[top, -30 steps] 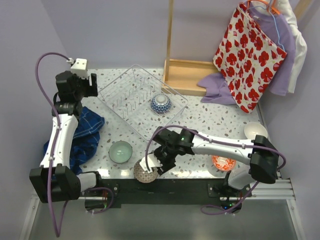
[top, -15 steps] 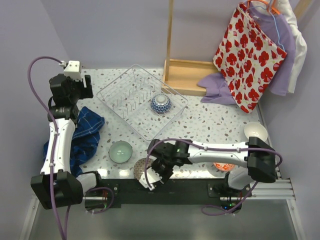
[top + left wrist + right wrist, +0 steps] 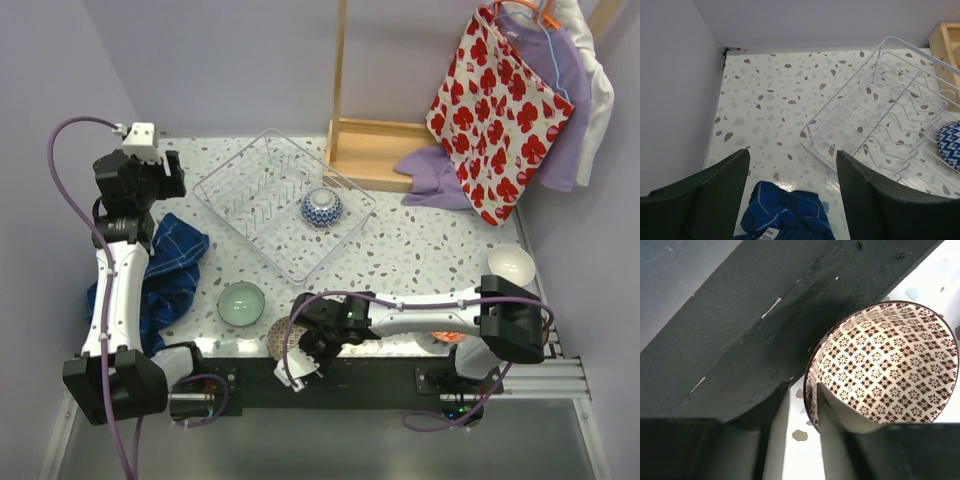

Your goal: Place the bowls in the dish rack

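Observation:
The brown net-patterned bowl [image 3: 277, 333] sits at the table's near edge; the right wrist view shows its patterned inside [image 3: 890, 370]. My right gripper [image 3: 300, 348] [image 3: 802, 390] is open and straddles its rim, one finger inside the bowl and one outside, with a gap to the outer finger. The clear dish rack [image 3: 260, 195] [image 3: 880, 120] holds a blue-and-white bowl [image 3: 322, 208] [image 3: 950, 145]. A pale green bowl [image 3: 241, 303] stands left of the brown one. A white bowl [image 3: 511, 264] and a red/orange bowl [image 3: 447, 335] are at the right. My left gripper [image 3: 165, 180] [image 3: 792, 152] is open and empty, raised at the far left.
A blue cloth [image 3: 165, 265] [image 3: 785, 212] lies on the table's left side under the left arm. A shallow wooden box [image 3: 375, 150] and a purple cloth [image 3: 440, 180] are at the back right. Hanging clothes [image 3: 500, 110] fill the right rear.
My right gripper has moved left and toward the near edge, down onto the brown bowl's near rim. The left arm has shifted slightly left.

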You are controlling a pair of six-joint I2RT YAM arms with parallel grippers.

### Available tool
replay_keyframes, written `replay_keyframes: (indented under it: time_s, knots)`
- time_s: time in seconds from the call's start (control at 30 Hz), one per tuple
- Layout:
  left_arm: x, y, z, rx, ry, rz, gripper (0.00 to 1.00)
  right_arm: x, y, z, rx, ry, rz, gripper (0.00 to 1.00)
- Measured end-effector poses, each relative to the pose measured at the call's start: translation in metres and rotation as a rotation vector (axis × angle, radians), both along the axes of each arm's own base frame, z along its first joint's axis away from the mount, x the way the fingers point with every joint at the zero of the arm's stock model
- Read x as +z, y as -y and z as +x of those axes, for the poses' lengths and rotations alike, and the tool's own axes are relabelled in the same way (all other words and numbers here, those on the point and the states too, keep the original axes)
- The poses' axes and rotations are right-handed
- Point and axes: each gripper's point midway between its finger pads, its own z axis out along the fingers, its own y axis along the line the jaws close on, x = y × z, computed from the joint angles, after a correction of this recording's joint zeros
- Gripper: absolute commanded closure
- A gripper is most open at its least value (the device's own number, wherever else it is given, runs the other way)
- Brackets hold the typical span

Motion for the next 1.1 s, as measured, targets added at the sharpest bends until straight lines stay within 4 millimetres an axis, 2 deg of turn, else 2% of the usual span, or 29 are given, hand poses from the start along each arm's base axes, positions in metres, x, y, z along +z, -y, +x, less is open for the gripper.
replay_keyframes:
  time_s: [0.07,0.2,0.33,0.43,0.5,0.57,0.7,0.77,0.83,0.9,0.97,1.0,1.1]
  knots:
    - [-0.001,0.002,-0.002,-0.007,0.001,-0.003,0.26,-0.002,-0.001,0.001,-0.014,0.006,0.003,0.80]
    - [-0.003,0.004,-0.005,-0.014,-0.001,-0.008,0.26,-0.002,-0.006,-0.001,-0.019,0.014,0.019,1.00]
    - [-0.001,0.005,-0.007,-0.020,0.004,-0.007,0.27,0.006,-0.013,0.000,-0.016,0.036,0.038,1.00]
    - [0.001,0.008,-0.009,-0.032,0.010,-0.009,0.28,0.017,-0.003,-0.004,-0.021,0.010,-0.005,1.00]
    - [0.001,0.010,-0.009,-0.044,0.008,-0.013,0.28,0.027,0.006,-0.008,-0.031,-0.021,-0.042,1.00]
    - [0.000,0.014,-0.010,-0.062,0.004,-0.021,0.29,0.046,0.014,-0.010,-0.040,-0.054,-0.070,1.00]
    - [0.001,0.020,-0.007,-0.092,0.001,-0.048,0.30,0.099,0.015,-0.004,-0.075,-0.084,-0.015,1.00]
    - [0.004,0.024,-0.001,-0.109,-0.001,-0.059,0.30,0.133,0.013,0.008,-0.146,-0.126,0.046,1.00]
    - [0.004,0.030,0.005,-0.128,-0.006,-0.060,0.30,0.165,0.008,0.032,-0.257,-0.164,0.114,1.00]
    - [0.005,0.042,0.010,-0.165,-0.011,-0.056,0.30,0.201,0.001,0.068,-0.399,-0.208,0.204,1.00]
    - [0.006,0.056,0.016,-0.206,-0.020,-0.052,0.31,0.228,-0.004,0.100,-0.512,-0.247,0.286,1.00]
    - [0.008,0.061,0.019,-0.220,-0.020,-0.049,0.31,0.239,-0.005,0.118,-0.569,-0.267,0.324,1.00]
    - [0.015,0.069,0.028,-0.249,-0.010,-0.029,0.33,0.247,-0.009,0.149,-0.673,-0.336,0.363,1.00]
